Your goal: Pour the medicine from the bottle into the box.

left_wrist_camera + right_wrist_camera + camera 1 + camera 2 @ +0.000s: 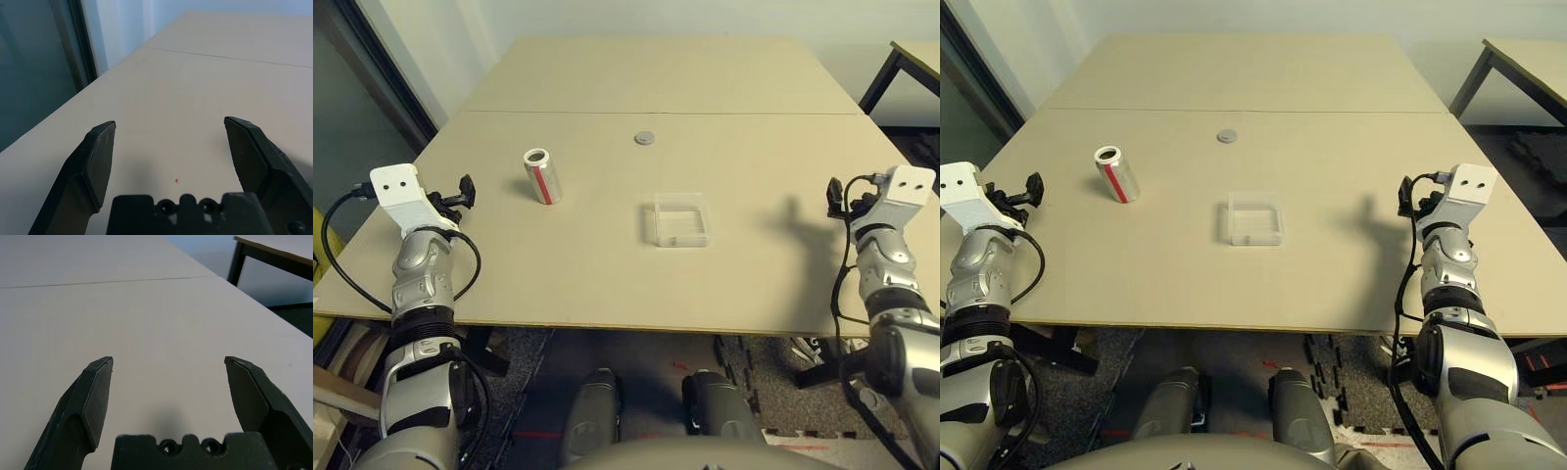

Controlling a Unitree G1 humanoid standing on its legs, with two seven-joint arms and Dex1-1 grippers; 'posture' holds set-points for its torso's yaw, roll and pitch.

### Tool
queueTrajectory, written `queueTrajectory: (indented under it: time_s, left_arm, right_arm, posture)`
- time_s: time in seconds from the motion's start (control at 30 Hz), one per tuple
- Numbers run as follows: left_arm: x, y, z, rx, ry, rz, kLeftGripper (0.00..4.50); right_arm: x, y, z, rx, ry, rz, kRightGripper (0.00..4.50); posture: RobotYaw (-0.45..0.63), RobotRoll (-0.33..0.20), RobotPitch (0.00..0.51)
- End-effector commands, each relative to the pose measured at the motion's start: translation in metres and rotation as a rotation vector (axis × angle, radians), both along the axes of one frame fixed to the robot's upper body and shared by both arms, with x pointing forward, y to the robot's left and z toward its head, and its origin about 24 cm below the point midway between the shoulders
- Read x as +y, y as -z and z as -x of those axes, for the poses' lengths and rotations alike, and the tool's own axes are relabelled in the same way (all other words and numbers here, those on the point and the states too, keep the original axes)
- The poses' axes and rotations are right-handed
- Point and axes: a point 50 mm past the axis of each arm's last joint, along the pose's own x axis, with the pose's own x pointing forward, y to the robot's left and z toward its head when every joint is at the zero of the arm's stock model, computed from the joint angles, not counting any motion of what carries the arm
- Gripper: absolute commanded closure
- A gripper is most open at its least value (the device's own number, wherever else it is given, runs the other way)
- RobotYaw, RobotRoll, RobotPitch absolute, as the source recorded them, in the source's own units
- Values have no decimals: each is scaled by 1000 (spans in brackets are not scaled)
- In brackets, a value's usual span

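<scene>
well now, nothing is in either grip around the clear box (pixel 683 241)

the biggest thing by far is the pale table (pixel 607 284), which carries the box on its nearer part; a thin seam crosses the tabletop beyond the box. a second table (pixel 1538 64) stands well apart from the box, off to the right and farther back.

next in size come the two silver arms, reaching forward on either side of the box. the left gripper (pixel 169 120) is well to the left of the box, and its black fingers (pixel 80 171) are spread wide, with only bare air between them. the right gripper (pixel 168 357) is well to the right of the box, its two fingers (pixel 249 396) just as widely parted and holding nothing. neither one touches the box.

the box itself is shallow, square and see-through, with rounded corners, sitting flat on the table with its open side up.

smaller again is the silvery bottle (pixel 544 181), standing upright to the left of the box and a little farther back, apart from it. a red stripe runs down its side, and its round top shows a dark opening.

smallest is the grey disc (pixel 644 138), lying flat beyond the box and slightly to its left, apart from both box and bottle.
</scene>
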Motion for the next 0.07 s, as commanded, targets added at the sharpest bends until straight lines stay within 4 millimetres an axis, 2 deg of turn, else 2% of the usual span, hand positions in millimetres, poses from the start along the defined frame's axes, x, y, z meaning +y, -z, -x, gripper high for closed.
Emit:
queueTrajectory:
  time_s: [0.03,0.07]
  left_arm:
    - [3,2,7,1,6,-3,46]
    - [7,5,11,11,-15,14,46]
  right_arm:
    - [-6,7,10,22,-7,19,0]
    - [-8,9,13,21,4,15,0]
  posture:
    - [-25,0,120]
    - [-39,0,125]
